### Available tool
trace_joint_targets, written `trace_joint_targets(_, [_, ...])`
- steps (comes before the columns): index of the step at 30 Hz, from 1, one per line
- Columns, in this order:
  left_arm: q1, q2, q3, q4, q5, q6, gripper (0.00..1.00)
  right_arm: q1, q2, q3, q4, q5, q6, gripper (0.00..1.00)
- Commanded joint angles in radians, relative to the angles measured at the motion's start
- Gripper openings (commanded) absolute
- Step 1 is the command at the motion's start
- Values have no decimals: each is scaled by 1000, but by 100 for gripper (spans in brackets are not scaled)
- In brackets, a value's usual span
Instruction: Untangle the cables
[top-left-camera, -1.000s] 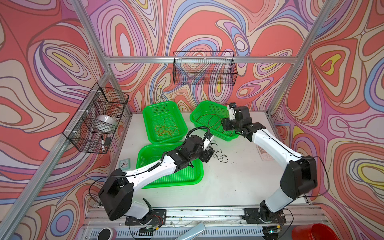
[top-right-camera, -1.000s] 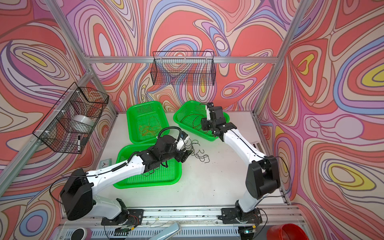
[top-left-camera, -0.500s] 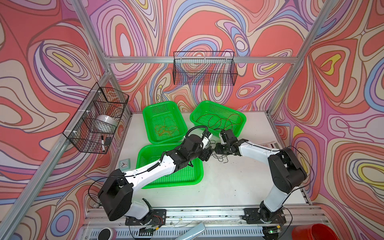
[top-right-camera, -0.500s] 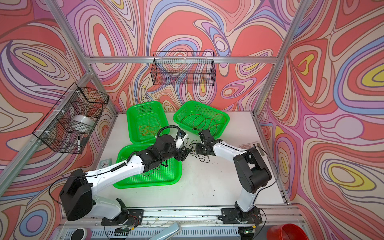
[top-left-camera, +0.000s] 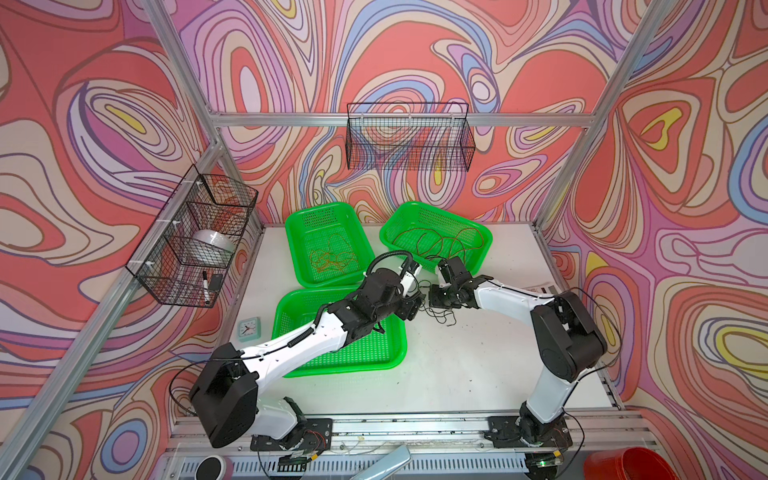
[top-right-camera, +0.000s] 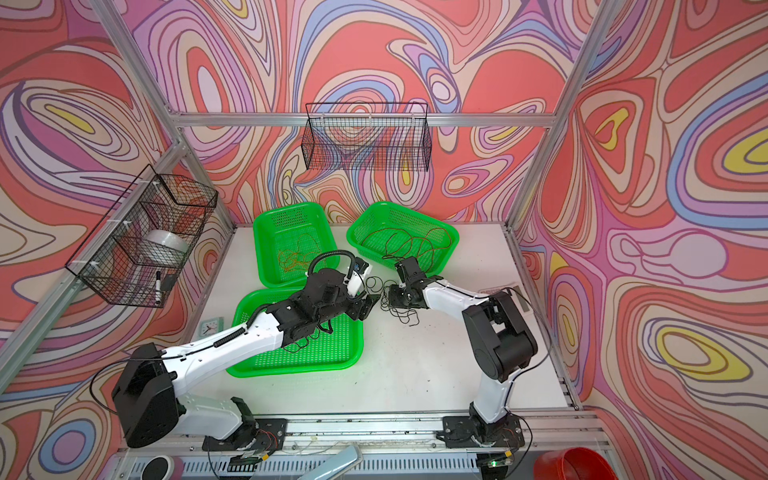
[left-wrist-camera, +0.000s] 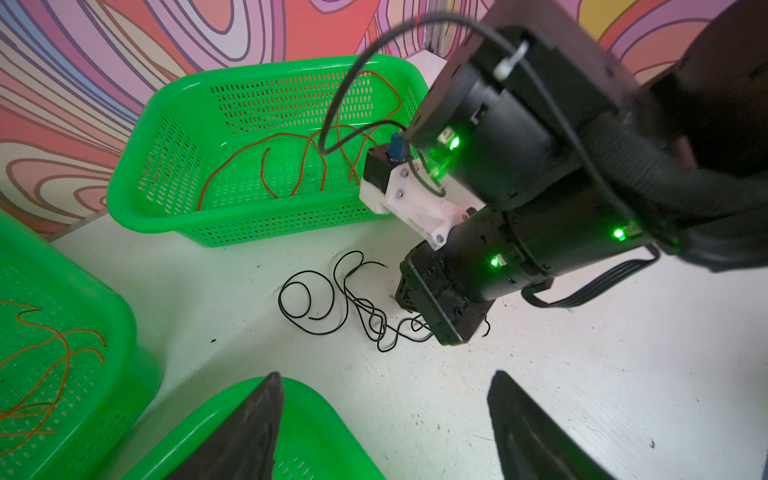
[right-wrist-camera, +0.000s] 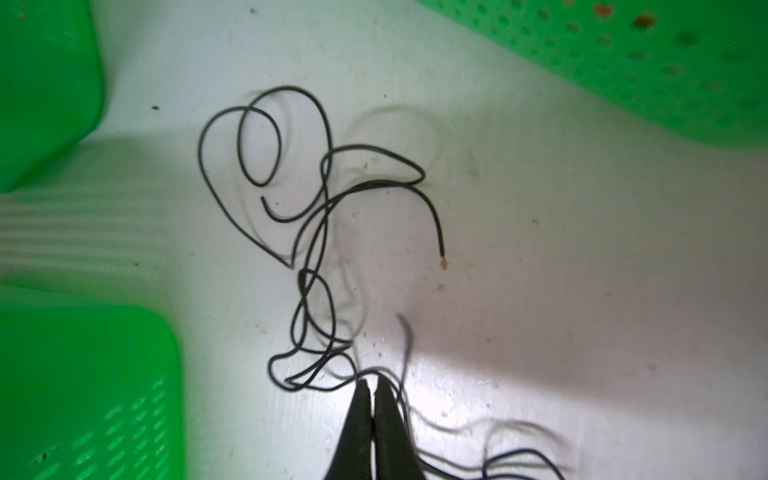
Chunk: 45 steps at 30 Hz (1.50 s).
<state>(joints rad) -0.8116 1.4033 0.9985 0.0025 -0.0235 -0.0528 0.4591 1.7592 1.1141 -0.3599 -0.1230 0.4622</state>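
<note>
- The black cables are found in a loose tangle on the table, in the gap between the three baskets (all green, all perforated).
- The right gripper is seen at table level, at the edge of that tangle. Its jaws are clenched tight, and a black strand is seen running into the tips from both sides, so it is taken as pinched there.
- The left gripper is held just beside the tangle, partly over a corner of the front basket. Its jaws are spread wide and nothing is grasped.
- Red cables are laid in open loops inside the back right basket.
- Orange cables are bunched in the back left basket.
- One bare copper end of a black cable is seen lying free on the table.
</note>
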Motion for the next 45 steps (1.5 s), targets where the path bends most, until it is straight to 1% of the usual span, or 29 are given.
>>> trace_joint_targets(1, [2, 6, -8, -6, 21, 44, 85, -9, -137, 66, -61, 3, -41, 0])
trace_joint_targets(4, [-13, 13, -48, 62, -12, 93, 89, -19, -211, 101, -104, -41, -50, 0])
trace_joint_targets(8, [-25, 11, -89, 166, -8, 126, 87, -20, -272, 149, -166, -92, -50, 0])
trace_joint_targets(11, [-26, 19, -106, 260, 10, 104, 86, -19, -328, 165, -181, -95, -41, 0])
trace_joint_targets(14, [-25, 53, -93, 334, 43, 72, 87, -19, -379, 183, -182, -100, -40, 0])
trace_joint_targets(18, [-26, 125, -70, 433, 83, 39, 93, -19, -420, 215, -186, -131, -34, 0])
trace_joint_targets(22, [-26, 210, -62, 552, 112, 12, 96, -20, -456, 241, -188, -141, -24, 0])
trace_joint_targets(24, [-26, 256, -37, 574, 105, 1, 98, -20, -473, 255, -190, -153, -21, 0])
trace_joint_targets(27, [-25, 315, 32, 553, 82, -4, 98, -19, -485, 281, -195, -193, -21, 0])
trace_joint_targets(29, [-26, 342, 76, 548, 83, -9, 97, -20, -491, 289, -199, -204, -22, 0])
trace_joint_targets(31, [-26, 362, 118, 533, 49, -14, 93, -19, -505, 294, -197, -205, -27, 0])
trace_joint_targets(33, [-25, 371, 148, 526, 35, 0, 87, -20, -525, 295, -185, -203, -29, 0])
trace_joint_targets(35, [-25, 375, 162, 539, 63, 16, 77, -21, -539, 299, -181, -196, -33, 0])
trace_joint_targets(37, [-25, 375, 172, 544, 99, 25, 60, -24, -549, 303, -176, -186, -36, 0])
trace_joint_targets(38, [-25, 372, 175, 551, 119, 26, 49, -28, -552, 306, -175, -182, -39, 0])
trace_joint_targets(40, [-26, 363, 171, 570, 138, 18, 31, -38, -556, 306, -173, -174, -42, 0])
trace_joint_targets(42, [-26, 347, 166, 577, 152, 15, 8, -54, -562, 305, -163, -180, -58, 0])
trace_joint_targets(43, [-26, 339, 168, 570, 160, 16, 0, -59, -566, 305, -162, -173, -69, 0])
trace_joint_targets(44, [-25, 324, 171, 558, 164, 17, 0, -65, -575, 305, -162, -165, -90, 5])
trace_joint_targets(45, [-26, 308, 176, 542, 172, 16, 0, -70, -588, 300, -160, -149, -121, 22])
